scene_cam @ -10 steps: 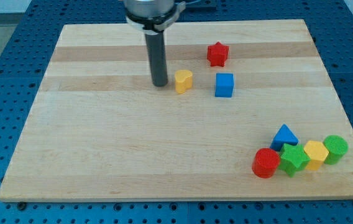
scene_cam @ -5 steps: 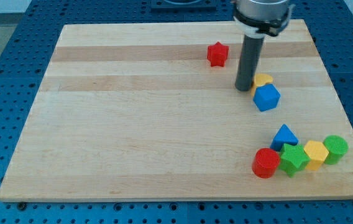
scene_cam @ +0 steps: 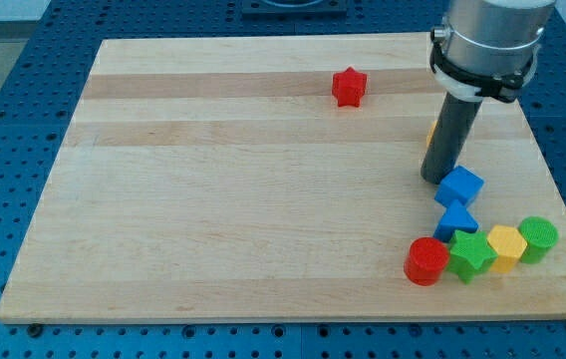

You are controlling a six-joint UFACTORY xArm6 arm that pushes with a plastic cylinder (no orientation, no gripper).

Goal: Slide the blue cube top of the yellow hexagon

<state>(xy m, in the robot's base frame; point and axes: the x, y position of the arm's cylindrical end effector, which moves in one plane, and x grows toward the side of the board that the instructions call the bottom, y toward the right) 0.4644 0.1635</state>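
gripperless, my tip [scene_cam: 435, 179] pushed blue cube [scene_cam: 459, 186] down against blue triangle [scene_cam: 454, 220].

1. Our tip [scene_cam: 434, 179] rests on the wooden board [scene_cam: 213, 219] at the view's right, just left of and touching the blue cube [scene_cam: 459, 186].
2. A yellow block [scene_cam: 430, 133], mostly hidden, sits behind our rod.
3. The blue triangular block [scene_cam: 455, 220] lies directly below the blue cube, touching it.
4. Along the view's bottom right, left to right, stand the red cylinder [scene_cam: 426, 261], green star [scene_cam: 471, 254], yellow hexagon [scene_cam: 507, 246] and green cylinder [scene_cam: 537, 237].
5. The red star [scene_cam: 349, 87] sits apart near the view's top.
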